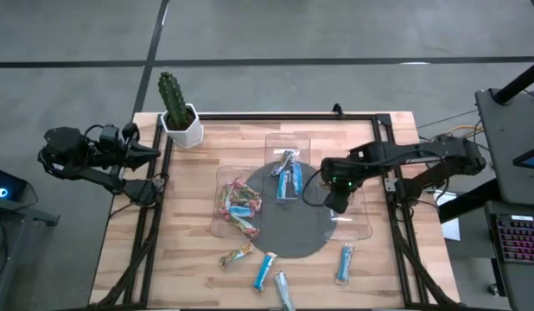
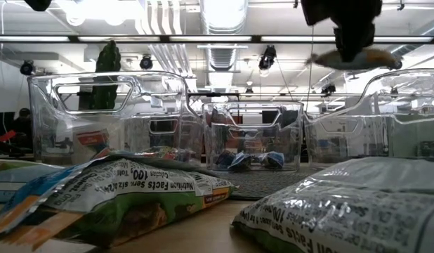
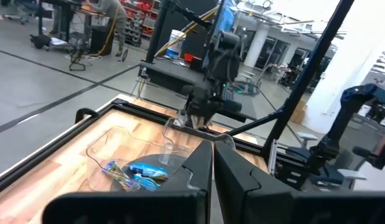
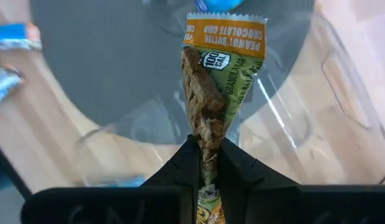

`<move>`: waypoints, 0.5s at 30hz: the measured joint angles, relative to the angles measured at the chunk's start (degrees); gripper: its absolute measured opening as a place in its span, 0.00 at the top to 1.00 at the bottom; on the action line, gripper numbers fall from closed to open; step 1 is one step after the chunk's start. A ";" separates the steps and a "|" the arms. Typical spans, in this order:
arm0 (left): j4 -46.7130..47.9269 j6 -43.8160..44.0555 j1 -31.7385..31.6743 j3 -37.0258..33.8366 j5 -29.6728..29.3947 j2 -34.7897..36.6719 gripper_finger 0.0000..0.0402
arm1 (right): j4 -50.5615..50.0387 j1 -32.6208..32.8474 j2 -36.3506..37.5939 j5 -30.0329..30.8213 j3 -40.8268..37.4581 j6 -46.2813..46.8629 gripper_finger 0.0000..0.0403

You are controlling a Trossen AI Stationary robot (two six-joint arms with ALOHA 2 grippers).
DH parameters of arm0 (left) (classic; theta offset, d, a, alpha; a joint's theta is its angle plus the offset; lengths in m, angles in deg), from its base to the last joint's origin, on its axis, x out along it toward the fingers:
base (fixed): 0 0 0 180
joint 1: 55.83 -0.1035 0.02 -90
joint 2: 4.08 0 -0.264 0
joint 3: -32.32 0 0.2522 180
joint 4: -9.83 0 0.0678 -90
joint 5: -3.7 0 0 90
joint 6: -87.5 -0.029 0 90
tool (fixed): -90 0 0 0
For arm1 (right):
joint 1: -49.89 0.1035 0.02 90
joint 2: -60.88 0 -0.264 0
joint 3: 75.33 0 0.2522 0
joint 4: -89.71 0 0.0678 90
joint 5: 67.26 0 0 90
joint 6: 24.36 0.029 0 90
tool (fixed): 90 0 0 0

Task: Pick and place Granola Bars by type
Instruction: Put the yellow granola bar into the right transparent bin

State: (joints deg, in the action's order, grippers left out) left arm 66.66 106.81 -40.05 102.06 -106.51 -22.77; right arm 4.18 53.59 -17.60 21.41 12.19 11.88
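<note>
Granola bar [image 4: 218,93] hangs pinched around its middle in the right gripper [image 4: 208,163] above the empty clear tray [image 1: 364,226]. Light and crinkly, probably slippery; the mid-body grip looks steady. Left gripper [image 3: 212,163] waits closed off-table.

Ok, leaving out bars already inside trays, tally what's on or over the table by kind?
Clear trays: 3
Loose granola bars on wood: 4
Bar held by right tool: 1
Grey mat: 1
Potted cactus: 1
Total: 10
</note>
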 joint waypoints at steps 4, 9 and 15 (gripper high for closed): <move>0.00 0.02 0.01 -0.01 -0.76 0.01 1.00 | 0.15 0.34 -0.15 -0.17 -3.73 1.16 0.93; 0.00 0.57 0.01 -0.01 -0.83 -0.01 1.00 | 0.52 0.44 0.02 -0.42 -5.87 1.32 0.93; 0.00 0.70 0.01 -0.01 -0.82 0.01 1.00 | -0.11 0.46 0.11 -0.26 -7.42 1.19 0.92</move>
State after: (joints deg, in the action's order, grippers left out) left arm 66.66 107.51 -40.04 102.04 -107.33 -22.76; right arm 4.07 54.05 -17.49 21.15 4.77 13.07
